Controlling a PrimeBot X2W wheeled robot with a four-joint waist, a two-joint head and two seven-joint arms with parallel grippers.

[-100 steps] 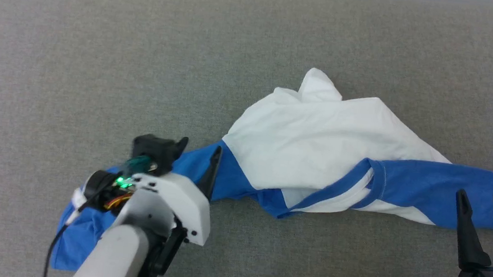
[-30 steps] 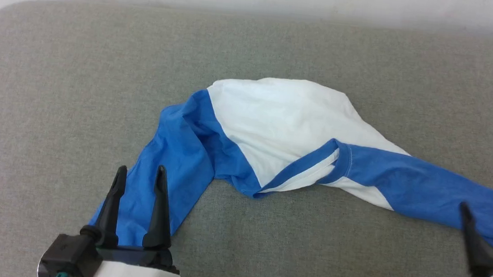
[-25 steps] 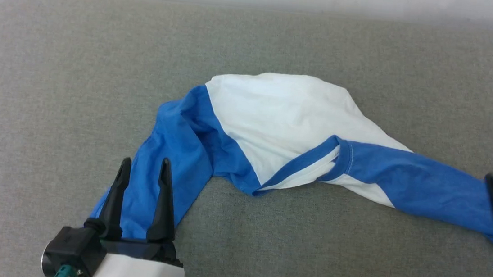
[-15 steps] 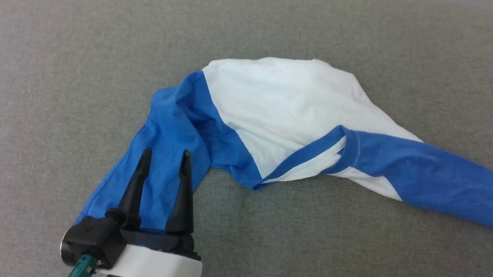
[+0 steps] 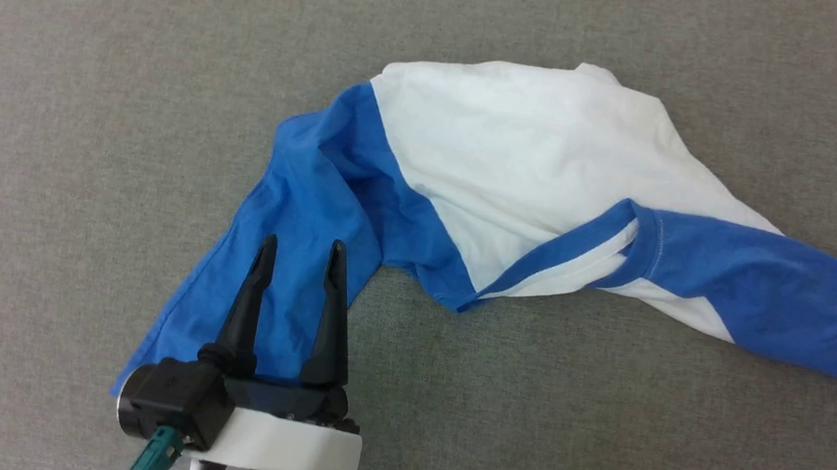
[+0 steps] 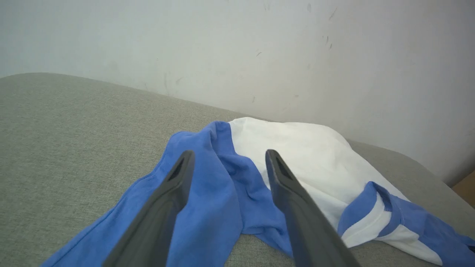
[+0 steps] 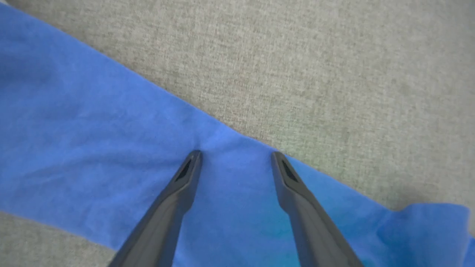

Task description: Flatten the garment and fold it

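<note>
- The garment (image 5: 518,160) lies bunched on the grey fabric surface (image 5: 80,80), its white panel humped.
- Left gripper (image 5: 302,245): jaws wide, empty, above the left sleeve (image 5: 228,301).
- Right gripper (image 7: 236,154): jaws wide, empty, tips at the right sleeve (image 7: 92,148) (contact unclear).
- Advice: pinch each sleeve end, then draw them apart evenly.

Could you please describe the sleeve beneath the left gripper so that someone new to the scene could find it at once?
On the grey cushion lies a blue and white garment. From its white panel, one blue sleeve runs down toward the robot, under the open fingers of the left gripper. Unlike the other sleeve, which stretches to the right, this one bends at a wrinkled shoulder.
</note>
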